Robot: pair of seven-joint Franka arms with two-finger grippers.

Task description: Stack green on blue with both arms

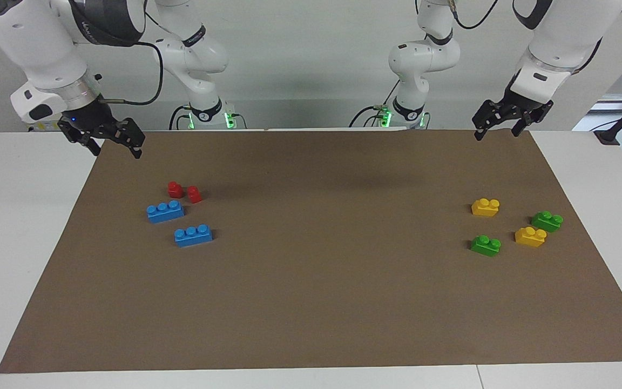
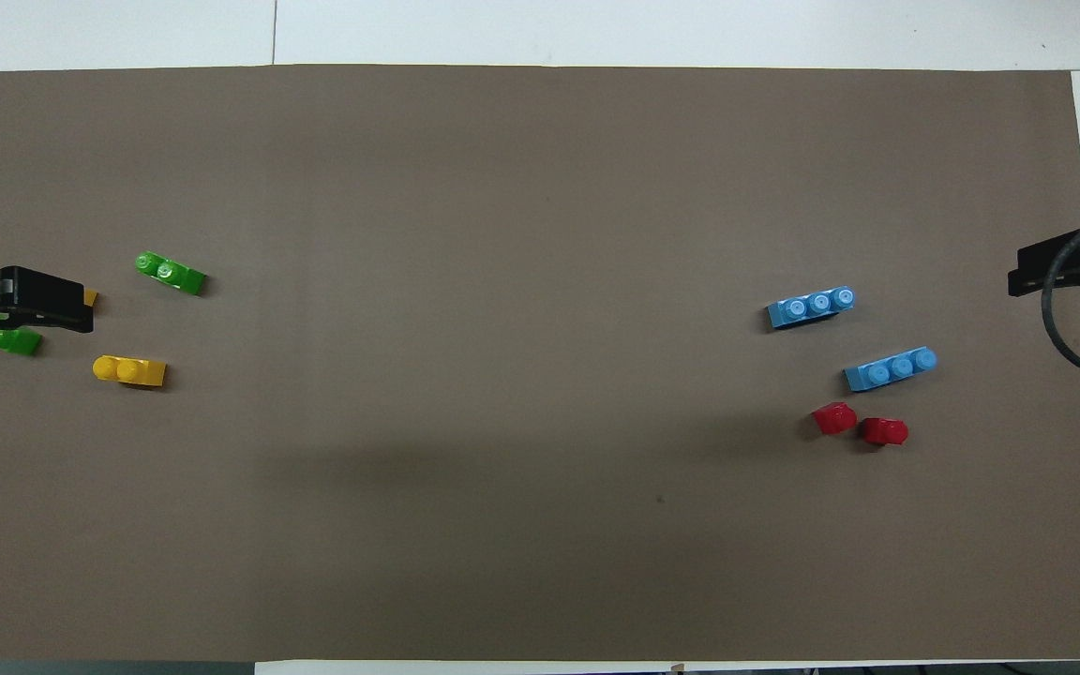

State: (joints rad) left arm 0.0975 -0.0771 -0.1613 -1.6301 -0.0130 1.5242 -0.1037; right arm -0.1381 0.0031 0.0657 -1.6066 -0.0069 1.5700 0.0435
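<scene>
Green bricks (image 1: 486, 245) (image 1: 547, 220) lie at the left arm's end of the mat, the blue bricks (image 1: 193, 235) (image 1: 165, 210) well apart at the right arm's end. I see left gripper (image 1: 505, 128) and right gripper (image 1: 110, 143) raised, fingers apart, empty, so each arm has its own colour closest

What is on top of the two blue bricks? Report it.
Nothing. The blue brick nearer the robots and the farther blue brick each show three bare studs. Their undersides, flat on the mat, are hidden.
</scene>
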